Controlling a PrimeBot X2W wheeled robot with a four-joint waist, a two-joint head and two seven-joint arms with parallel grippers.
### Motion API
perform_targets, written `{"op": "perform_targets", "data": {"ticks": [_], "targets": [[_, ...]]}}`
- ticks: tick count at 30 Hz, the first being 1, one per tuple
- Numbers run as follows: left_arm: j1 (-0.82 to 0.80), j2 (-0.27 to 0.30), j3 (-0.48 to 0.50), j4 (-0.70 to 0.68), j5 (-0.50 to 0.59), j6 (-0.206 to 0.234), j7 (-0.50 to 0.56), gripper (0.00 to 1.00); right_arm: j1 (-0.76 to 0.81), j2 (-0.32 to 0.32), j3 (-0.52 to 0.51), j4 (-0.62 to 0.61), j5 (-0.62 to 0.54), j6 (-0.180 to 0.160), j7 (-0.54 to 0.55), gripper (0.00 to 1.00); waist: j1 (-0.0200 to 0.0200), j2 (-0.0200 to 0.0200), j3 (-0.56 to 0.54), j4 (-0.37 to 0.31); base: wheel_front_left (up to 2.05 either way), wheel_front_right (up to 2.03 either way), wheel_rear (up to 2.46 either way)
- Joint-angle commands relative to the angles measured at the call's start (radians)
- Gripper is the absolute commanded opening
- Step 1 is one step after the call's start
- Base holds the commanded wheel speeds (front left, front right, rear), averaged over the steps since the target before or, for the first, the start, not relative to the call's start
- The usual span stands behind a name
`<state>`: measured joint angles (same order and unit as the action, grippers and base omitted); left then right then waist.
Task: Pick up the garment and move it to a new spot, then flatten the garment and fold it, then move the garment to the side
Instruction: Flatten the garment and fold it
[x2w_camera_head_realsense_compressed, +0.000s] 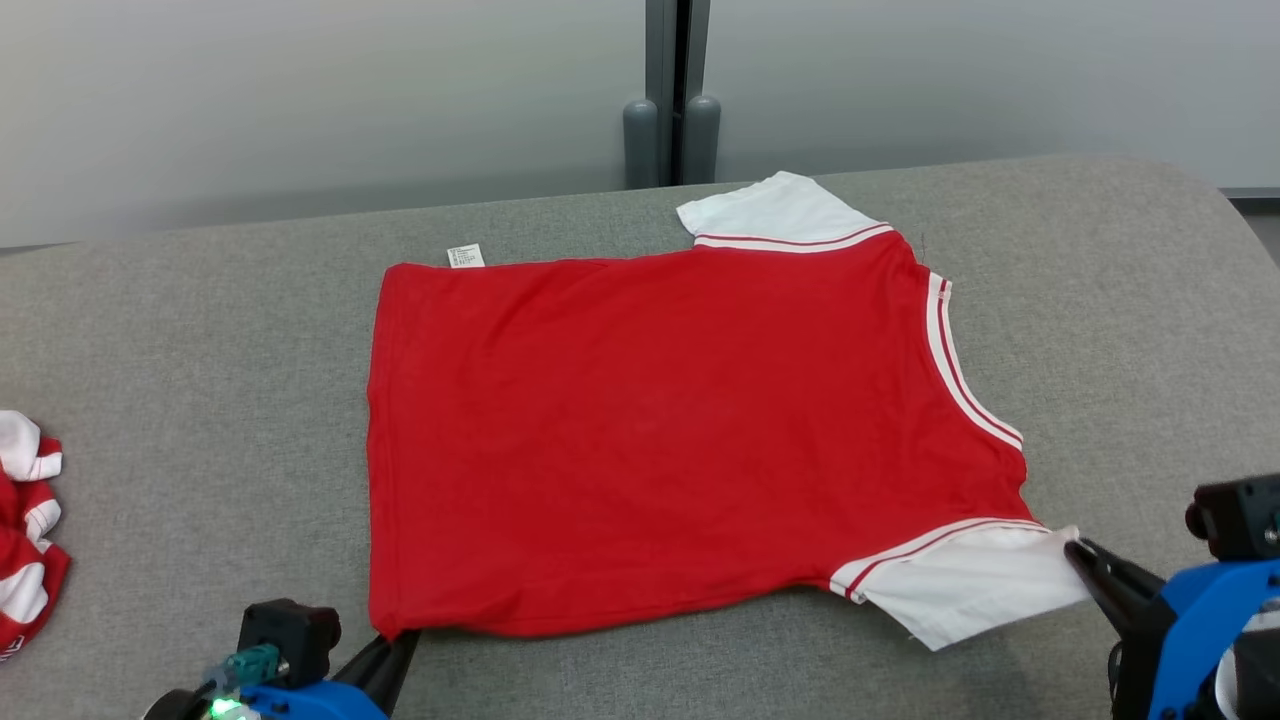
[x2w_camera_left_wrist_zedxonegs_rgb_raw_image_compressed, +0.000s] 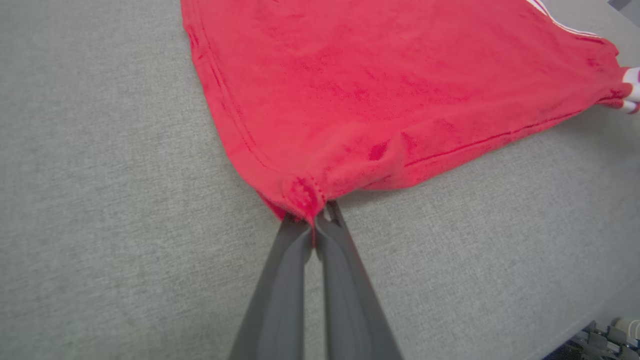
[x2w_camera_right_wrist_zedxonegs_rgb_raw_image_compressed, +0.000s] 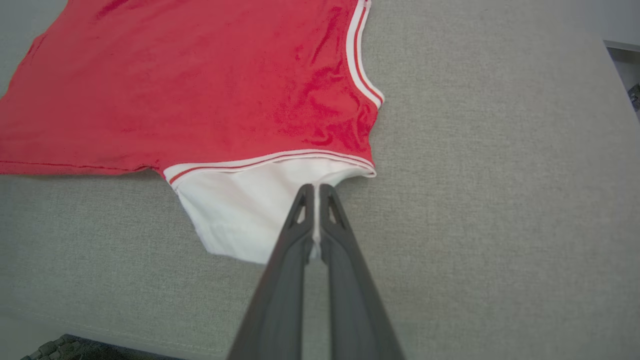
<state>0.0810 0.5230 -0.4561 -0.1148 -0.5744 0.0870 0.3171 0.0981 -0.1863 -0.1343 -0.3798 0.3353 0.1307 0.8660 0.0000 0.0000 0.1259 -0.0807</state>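
The garment (x2w_camera_head_realsense_compressed: 660, 430) is a red T-shirt with white sleeves and a striped collar, spread flat on the grey padded table (x2w_camera_head_realsense_compressed: 200, 330), hem to the left, collar to the right. My left gripper (x2w_camera_head_realsense_compressed: 395, 640) is shut on its near hem corner; in the left wrist view that gripper (x2w_camera_left_wrist_zedxonegs_rgb_raw_image_compressed: 314, 217) pinches the red hem (x2w_camera_left_wrist_zedxonegs_rgb_raw_image_compressed: 300, 195). My right gripper (x2w_camera_head_realsense_compressed: 1075, 550) is shut on the near white sleeve (x2w_camera_head_realsense_compressed: 960, 585); in the right wrist view this gripper (x2w_camera_right_wrist_zedxonegs_rgb_raw_image_compressed: 315, 187) clamps the sleeve (x2w_camera_right_wrist_zedxonegs_rgb_raw_image_compressed: 235, 210) by its edge.
A crumpled red-and-white garment (x2w_camera_head_realsense_compressed: 25, 530) lies at the table's left edge. A white tag (x2w_camera_head_realsense_compressed: 465, 256) sticks out at the shirt's far hem. Grey posts (x2w_camera_head_realsense_compressed: 672, 135) stand behind the table. Bare padding surrounds the shirt, widest on the far right.
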Motion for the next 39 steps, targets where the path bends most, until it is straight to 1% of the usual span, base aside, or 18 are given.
{"op": "perform_targets", "data": {"ticks": [1,8,12,13,14,16,19,27,33,37,38,39], "targets": [[-0.032,-0.002,0.002,-0.004,-0.010,-0.008,0.013,0.00,-0.036,-0.019,0.010,0.014,0.001,0.000,-0.011,0.00,0.0000,0.0000,0.006,-0.001,0.00,0.00,0.00],[-0.161,-0.005,0.020,0.014,-0.070,-0.045,0.101,0.00,-0.234,-0.113,0.095,0.116,0.030,0.000,-0.073,0.00,0.0000,0.0000,0.057,0.005,0.00,0.00,0.00],[-0.238,-0.005,0.033,0.054,-0.080,-0.065,0.113,0.00,-0.339,-0.159,0.145,0.185,0.052,0.000,-0.113,0.00,0.0000,0.0000,0.092,0.016,0.00,0.00,0.00],[-0.238,-0.005,0.033,0.054,-0.080,-0.065,0.113,0.00,-0.339,-0.159,0.145,0.185,0.052,0.000,-0.113,0.00,0.0000,0.0000,0.092,0.016,0.00,0.00,0.00],[-0.274,-0.014,0.035,0.080,-0.086,-0.076,0.115,0.00,-0.390,-0.188,0.174,0.217,0.052,0.000,-0.151,0.00,0.0000,0.0000,0.109,0.020,0.00,0.00,0.00],[-0.291,-0.018,0.035,0.097,-0.088,-0.082,0.113,0.00,-0.412,-0.198,0.191,0.237,0.057,0.000,-0.169,0.00,0.0000,0.0000,0.117,0.022,0.00,0.00,0.00],[-0.334,-0.033,0.030,0.150,-0.080,-0.097,0.094,0.00,-0.488,-0.225,0.226,0.296,0.054,0.000,-0.234,0.00,0.0000,0.0000,0.139,0.026,0.00,0.00,0.00],[-0.405,-0.072,0.008,0.264,-0.058,-0.115,0.048,0.00,-0.606,-0.249,0.282,0.446,0.035,0.000,-0.345,0.00,0.0000,0.0000,0.176,0.039,0.00,0.00,0.00],[-0.431,-0.092,0.005,0.320,-0.051,-0.115,0.017,0.00,-0.640,-0.246,0.282,0.523,0.009,0.000,-0.404,0.00,0.0000,0.0000,0.188,0.046,0.00,0.00,0.00],[-0.437,-0.105,0.003,0.349,-0.050,-0.111,-0.004,0.00,-0.659,-0.231,0.297,0.555,0.001,0.000,-0.435,0.00,0.0000,0.0000,0.192,0.048,0.00,0.00,0.00],[-0.439,-0.109,0.005,0.354,-0.051,-0.109,-0.014,0.24,-0.663,-0.228,0.297,0.564,0.001,0.000,-0.445,0.00,0.0000,0.0000,0.192,0.049,0.00,0.00,0.00],[-0.442,-0.113,0.005,0.357,-0.045,-0.106,-0.027,0.72,-0.667,-0.226,0.301,0.574,0.004,0.000,-0.455,0.07,0.0000,0.0000,0.191,0.052,0.00,0.00,0.00]]}}
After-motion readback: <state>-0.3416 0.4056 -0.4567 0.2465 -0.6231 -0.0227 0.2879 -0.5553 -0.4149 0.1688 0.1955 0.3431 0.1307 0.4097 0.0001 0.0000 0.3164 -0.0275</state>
